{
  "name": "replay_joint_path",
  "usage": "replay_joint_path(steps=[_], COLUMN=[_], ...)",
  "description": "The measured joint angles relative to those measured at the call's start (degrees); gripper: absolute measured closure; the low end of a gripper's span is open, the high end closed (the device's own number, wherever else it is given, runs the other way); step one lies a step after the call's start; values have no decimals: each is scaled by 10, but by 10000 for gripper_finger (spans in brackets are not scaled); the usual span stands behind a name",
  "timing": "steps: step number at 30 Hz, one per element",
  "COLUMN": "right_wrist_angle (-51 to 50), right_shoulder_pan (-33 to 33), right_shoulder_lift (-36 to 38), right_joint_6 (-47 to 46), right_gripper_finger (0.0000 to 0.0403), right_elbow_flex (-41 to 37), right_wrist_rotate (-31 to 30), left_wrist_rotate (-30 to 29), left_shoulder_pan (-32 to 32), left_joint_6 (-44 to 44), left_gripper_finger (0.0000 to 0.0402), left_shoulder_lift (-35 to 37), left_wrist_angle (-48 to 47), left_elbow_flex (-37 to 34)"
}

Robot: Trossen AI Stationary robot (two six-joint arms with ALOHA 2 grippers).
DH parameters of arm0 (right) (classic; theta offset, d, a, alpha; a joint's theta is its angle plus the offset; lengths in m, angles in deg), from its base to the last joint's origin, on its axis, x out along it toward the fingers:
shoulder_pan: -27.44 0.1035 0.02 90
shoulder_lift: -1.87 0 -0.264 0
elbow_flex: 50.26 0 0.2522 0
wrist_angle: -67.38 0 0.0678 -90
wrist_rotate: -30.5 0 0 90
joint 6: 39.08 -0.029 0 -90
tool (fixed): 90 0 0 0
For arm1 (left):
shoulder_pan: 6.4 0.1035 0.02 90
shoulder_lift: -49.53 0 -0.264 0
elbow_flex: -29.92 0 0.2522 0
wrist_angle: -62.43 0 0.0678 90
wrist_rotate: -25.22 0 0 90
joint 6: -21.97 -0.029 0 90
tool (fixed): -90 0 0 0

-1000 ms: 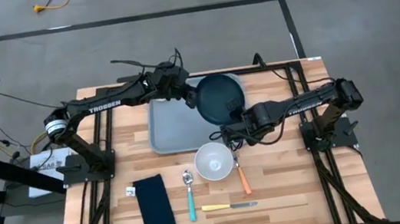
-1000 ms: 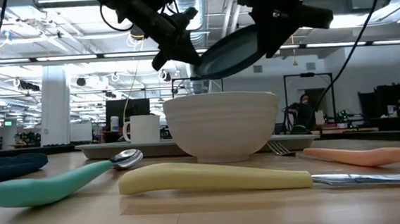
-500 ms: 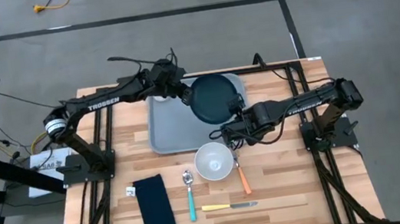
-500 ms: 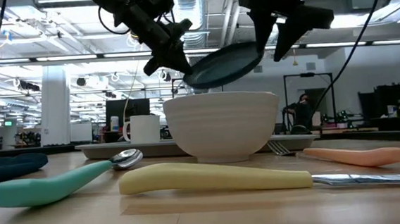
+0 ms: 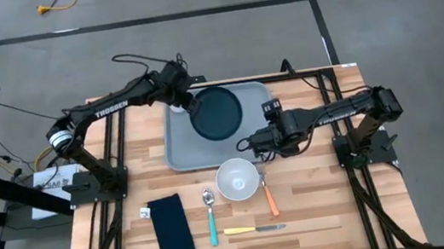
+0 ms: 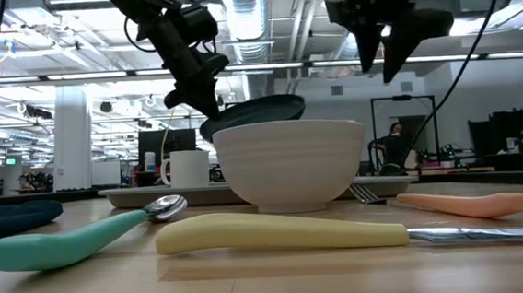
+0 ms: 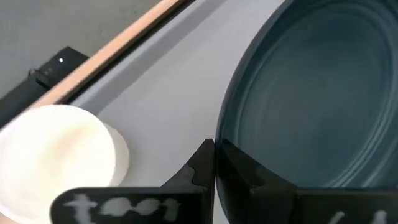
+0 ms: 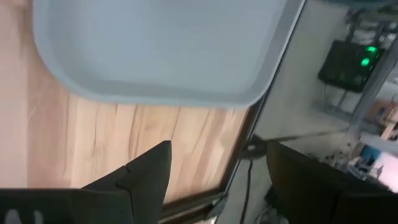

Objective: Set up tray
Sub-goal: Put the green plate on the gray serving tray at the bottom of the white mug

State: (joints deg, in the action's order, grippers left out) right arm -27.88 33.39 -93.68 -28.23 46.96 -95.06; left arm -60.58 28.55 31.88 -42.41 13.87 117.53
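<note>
Since the earlier frame the right gripper (image 5: 270, 111) has let go of the dark plate (image 5: 214, 112), its fingers now spread and empty by the tray's right edge, and the left gripper (image 5: 189, 103), clenched on the plate's rim, has carried it left over the tray (image 5: 179, 147). The tray lies flat at the table's far middle, beyond the white bowl (image 5: 237, 179). The left arm should probably level the plate and lower it squarely inside the rim, clear of the white mug (image 7: 56, 155), before opening.

L hand (image 5: 188, 105) clamped tight, arm stretched fwd, wrist angled down. R hand (image 5: 268, 111) fingers spread wide, nothing between, arm reaching inward.
</note>
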Motion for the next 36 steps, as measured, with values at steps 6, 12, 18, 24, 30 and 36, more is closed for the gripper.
replay_joint_path(steps=[6, 12, 18, 24, 30, 36], right_wrist_angle=[-23, -23, -23, -25, -43, -52], right_shoulder_pan=[-16, -35, -61, -86, -107, -118], right_shoulder_lift=[0, 0, 0, 0, 0, 0], right_joint_6=[-5, -12, -29, -24, -29, -47], right_gripper_finger=[148, 148, 149, 149, 149, 149], right_elbow_flex=[0, -1, -1, -1, -1, -1], right_wrist_rotate=[57, 104, 104, 104, 104, 105], left_wrist_rotate=[-6, -36, -49, -102, -118, -184], left_shoulder_pan=[14, 18, 5, -18, -51, -94], left_joint_6=[-59, -92, -39, 62, 149, 198], left_gripper_finger=[401, 401, 401, 401, 401, 401], left_shoulder_lift=[0, 0, 0, 0, 0, 6], left_wrist_angle=[-26, -81, -118, -122, -148, -194], left_elbow_flex=[18, 64, 66, 46, 24, 23])
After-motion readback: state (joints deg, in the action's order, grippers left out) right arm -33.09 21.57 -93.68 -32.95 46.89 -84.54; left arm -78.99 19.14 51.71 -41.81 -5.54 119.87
